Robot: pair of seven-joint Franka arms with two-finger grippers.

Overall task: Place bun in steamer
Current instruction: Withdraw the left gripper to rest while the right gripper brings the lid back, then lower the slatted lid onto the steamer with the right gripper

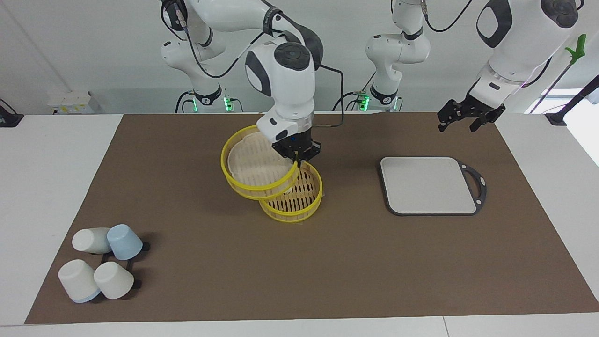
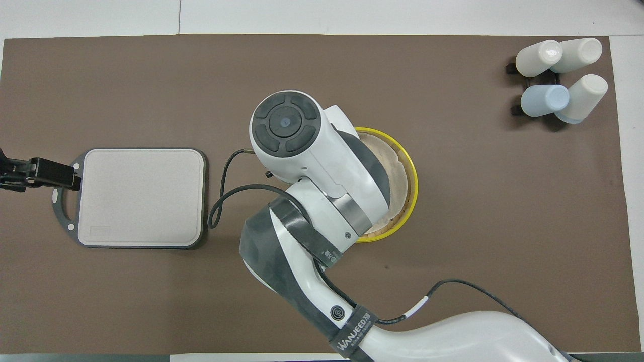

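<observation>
The steamer's lower tier [image 1: 292, 213] stands on the mat in the middle of the table. My right gripper [image 1: 298, 160] is shut on the rim of the steamer's upper tier [image 1: 252, 164] and holds it tilted in the air, partly over the lower tier. The bun is hidden under the held tier in the facing view. In the overhead view my right arm covers most of the steamer, so only part of its yellow rim [image 2: 408, 176] shows. My left gripper [image 1: 469, 117] hangs open and empty over the mat, beside the board's handle [image 2: 63, 208].
A flat grey black-rimmed board [image 1: 428, 185] lies toward the left arm's end of the table. Several cream and blue cups [image 1: 100, 262] stand in a cluster toward the right arm's end, farther from the robots than the steamer.
</observation>
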